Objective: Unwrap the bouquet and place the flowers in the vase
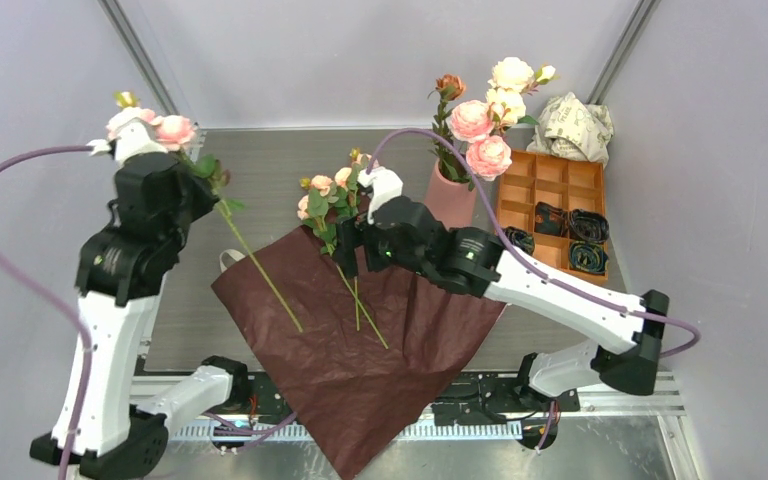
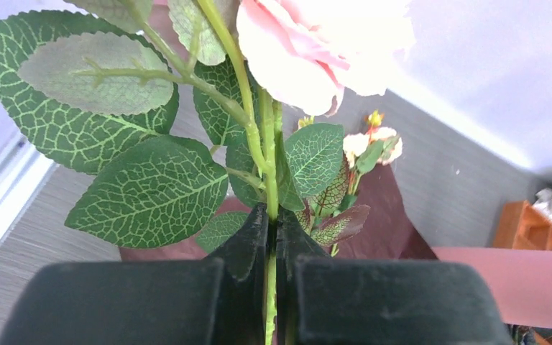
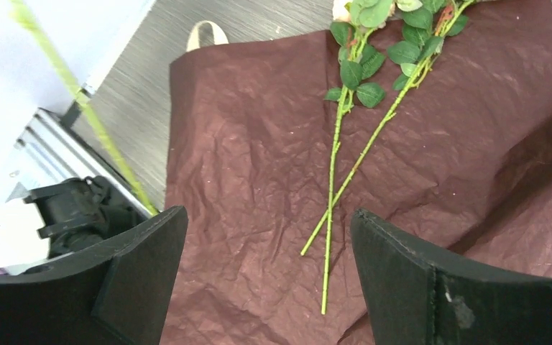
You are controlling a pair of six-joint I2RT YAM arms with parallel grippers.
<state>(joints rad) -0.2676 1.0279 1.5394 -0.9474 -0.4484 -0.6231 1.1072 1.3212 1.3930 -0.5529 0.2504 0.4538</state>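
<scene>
The bouquet's dark red paper (image 1: 360,350) lies spread flat on the table, with two flowers (image 1: 332,195) lying on it, stems (image 3: 330,208) toward the near edge. My left gripper (image 1: 203,180) is raised at the left, shut on a pink rose's stem (image 2: 269,287); its bloom (image 2: 309,43) is above the jaws, and the stem's lower end (image 1: 260,270) slants down over the paper. My right gripper (image 3: 267,215) hangs open over the paper (image 3: 244,144), nothing between its fingers (image 3: 144,259). The pink vase (image 1: 450,195) stands behind, holding several roses (image 1: 480,125).
An orange compartment tray (image 1: 560,190) with black items sits right of the vase. A crumpled white printed paper ball (image 1: 575,125) lies behind it. A cream ribbon loop (image 1: 230,258) pokes out at the paper's left edge. The paper overhangs the table's near rail.
</scene>
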